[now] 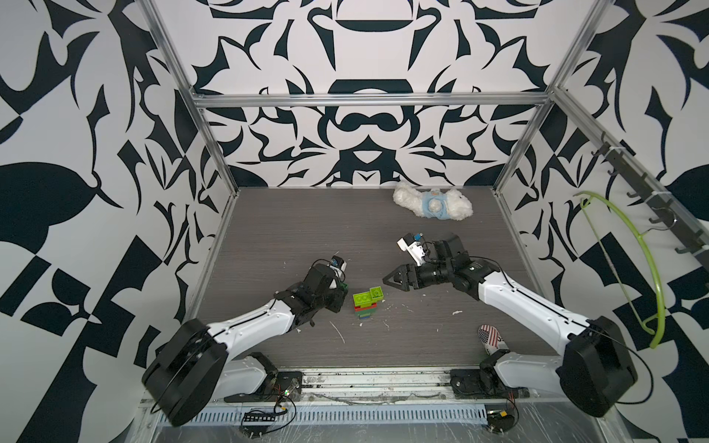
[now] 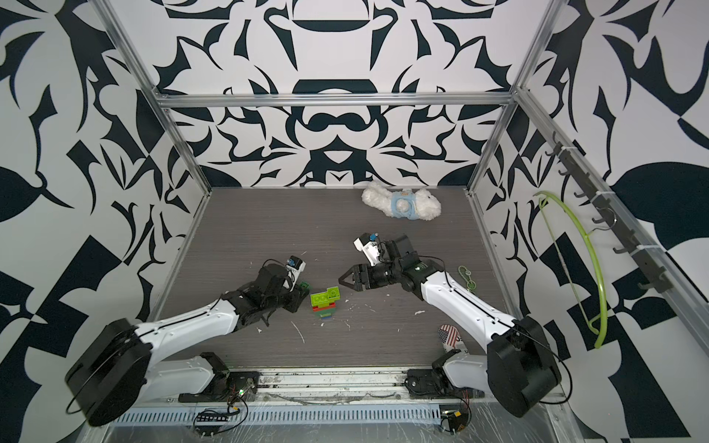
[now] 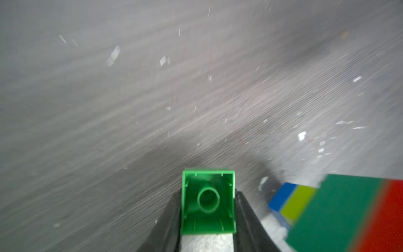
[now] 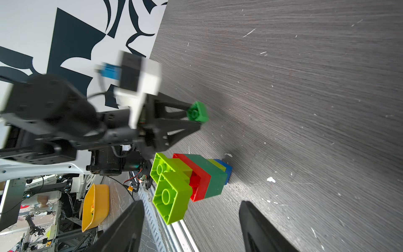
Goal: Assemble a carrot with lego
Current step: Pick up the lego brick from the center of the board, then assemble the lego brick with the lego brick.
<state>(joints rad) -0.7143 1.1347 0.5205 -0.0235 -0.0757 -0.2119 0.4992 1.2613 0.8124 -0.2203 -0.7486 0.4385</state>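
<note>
Now the left gripper [image 4: 194,117] is clamping a small green brick [image 3: 208,203] between its jaws, with the hollow underside facing the wrist camera, and is hanging just beside the carrot [image 1: 366,305] without touching it. The carrot is standing upright on the grey table [image 1: 287,230], toward its front middle: blue at the bottom, then lime, dark green and red, with lime bricks on top. The right gripper [image 4: 191,204] is holding its jaws spread with nothing between them, near the carrot's other side but apart from it. A white plush toy [image 1: 431,205] is lying by the back wall.
</note>
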